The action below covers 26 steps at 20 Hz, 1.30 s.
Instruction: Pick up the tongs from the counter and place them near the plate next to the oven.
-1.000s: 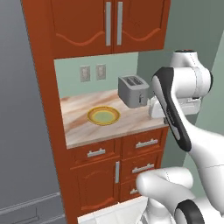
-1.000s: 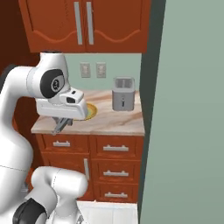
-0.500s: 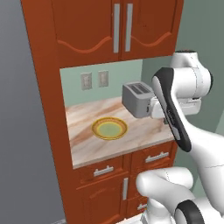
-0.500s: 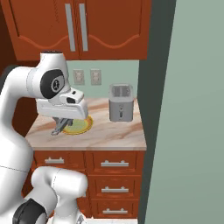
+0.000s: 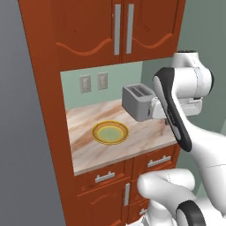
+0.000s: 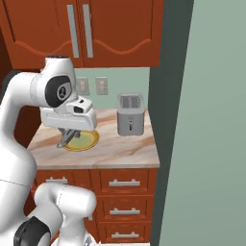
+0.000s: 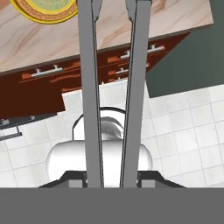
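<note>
1. Above the table (image 6: 120,146), in the right base view, the gripper (image 6: 68,137) hangs under the white hand at about 9 o'clock from the toaster (image 6: 130,114), its jaws closed on the tongs (image 6: 65,141).
2. In that view the tongs slant down from the gripper and their free end lies over the near-left edge of the plate (image 6: 85,141); whether they touch it cannot be told.
3. In the hand view the tongs (image 7: 113,87) run as two long grey arms from the bottom of the picture towards 12 o'clock, slightly farther apart at the top than at the bottom.
4. There the dark fingertips (image 7: 146,178) press the tongs from either side, low in the picture.
5. The plate (image 7: 48,15) shows in the hand view at about 11 o'clock, yellow with a patterned rim, lying on the marbled table (image 7: 144,30).
6. Below the table edge in the hand view come the reddish-brown drawers (image 7: 52,74) with metal handles, then a white tiled floor (image 7: 183,127).
7. In the left base view the plate (image 5: 110,132) lies flat near the middle of the table (image 5: 88,152), with the toaster (image 5: 137,101) at about 2 o'clock from it, near but apart.
8. Two wall outlets (image 5: 92,82) sit on the green wall behind, at 11 o'clock from the plate.
9. Upper cabinet doors (image 5: 123,31) with two upright handles hang above.
</note>
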### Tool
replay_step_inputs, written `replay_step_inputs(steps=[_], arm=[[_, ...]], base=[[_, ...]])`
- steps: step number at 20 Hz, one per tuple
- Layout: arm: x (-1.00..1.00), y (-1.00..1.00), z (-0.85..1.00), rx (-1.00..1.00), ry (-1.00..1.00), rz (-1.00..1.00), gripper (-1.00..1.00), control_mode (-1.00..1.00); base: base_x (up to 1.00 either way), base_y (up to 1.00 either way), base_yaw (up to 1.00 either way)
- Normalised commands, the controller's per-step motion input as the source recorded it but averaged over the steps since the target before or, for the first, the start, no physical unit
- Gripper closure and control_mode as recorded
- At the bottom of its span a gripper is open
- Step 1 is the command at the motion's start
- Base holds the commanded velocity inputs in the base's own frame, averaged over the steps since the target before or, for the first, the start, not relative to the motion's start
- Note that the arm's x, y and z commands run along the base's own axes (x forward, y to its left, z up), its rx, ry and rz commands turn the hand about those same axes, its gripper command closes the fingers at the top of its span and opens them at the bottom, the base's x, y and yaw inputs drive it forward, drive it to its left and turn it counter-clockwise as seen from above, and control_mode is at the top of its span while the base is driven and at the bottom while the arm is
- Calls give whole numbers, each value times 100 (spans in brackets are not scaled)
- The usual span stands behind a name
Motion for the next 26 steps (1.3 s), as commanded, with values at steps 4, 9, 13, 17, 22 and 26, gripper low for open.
replay_step_inputs(steps=[4, 9, 13, 17, 22, 26], arm=[[34, 6, -45, 0, 0, -6, 100, -100], [42, 22, -56, 0, 0, -18, 100, -100], [43, 17, -50, 1, 0, -33, 100, -100], [10, 0, -44, 3, 3, -47, 100, -100], [0, 0, -21, 6, -5, -31, 100, -100], [6, -11, -31, 2, -15, -10, 100, -100]], base=[[0, 0, 0], [0, 0, 0], [0, 0, 0], [0, 0, 0], [0, 0, 0], [0, 0, 0]])
